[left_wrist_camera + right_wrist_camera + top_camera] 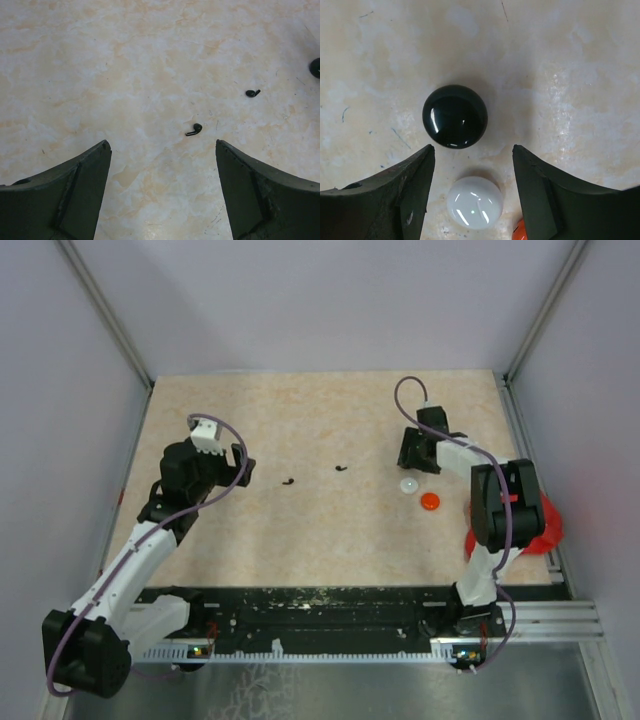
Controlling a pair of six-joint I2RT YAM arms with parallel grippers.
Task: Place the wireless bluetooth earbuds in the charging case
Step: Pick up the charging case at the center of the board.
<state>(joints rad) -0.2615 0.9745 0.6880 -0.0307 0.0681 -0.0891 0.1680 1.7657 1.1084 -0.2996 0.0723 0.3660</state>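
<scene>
Your left jaws hang wide over the bench (300, 420) facing the nearer black earbud (195, 129), the other earbud (253, 93) lying apart beyond it, while your right jaws gape over the black case (455, 116), seemingly poised to fetch that matching case.

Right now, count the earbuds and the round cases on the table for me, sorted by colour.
black earbuds: 2
black round case: 1
white round case: 1
orange round case: 1
Total: 5
</scene>
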